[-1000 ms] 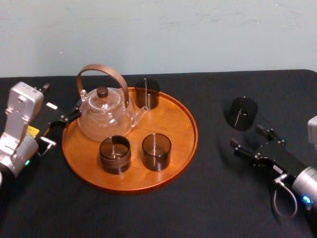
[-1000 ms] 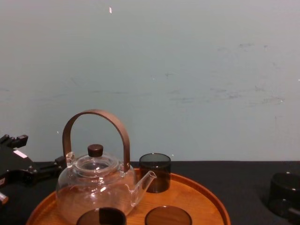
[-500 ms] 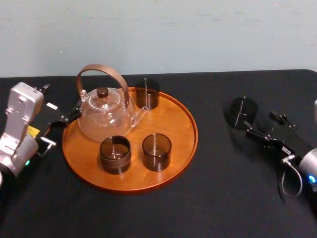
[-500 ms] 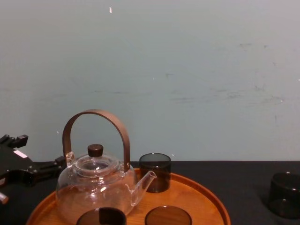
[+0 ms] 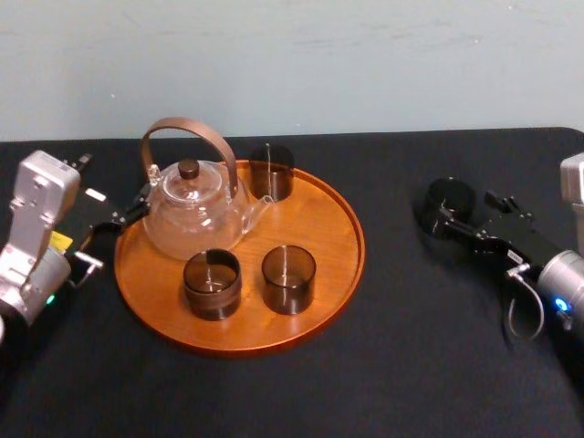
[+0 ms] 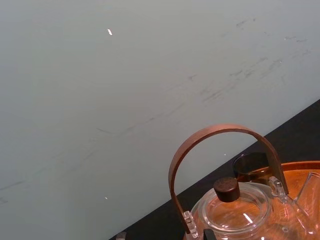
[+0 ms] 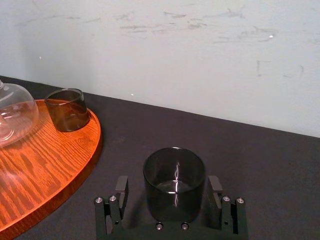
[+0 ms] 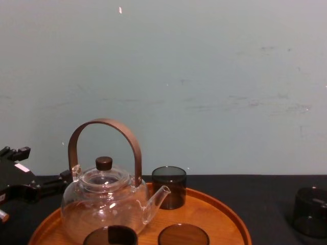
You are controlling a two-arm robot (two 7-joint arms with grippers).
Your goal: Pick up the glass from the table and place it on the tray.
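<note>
Right claw (image 7: 168, 184) advanced around glass (image 7: 174, 175), fingers (image 7: 121, 187) spread either side, left claw (image 5: 123, 215) parked beside tray (image 5: 333, 233)

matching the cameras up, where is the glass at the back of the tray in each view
Head: back glass at the tray's far rim, right of the teapot.
Chest: glass at centre, behind the spout.
Left wrist: glass behind the teapot's handle.
Right wrist: glass on the tray beside the teapot.
Shared landmark: the teapot.
Right gripper open around the table glass; left gripper parked left of the tray.
</note>
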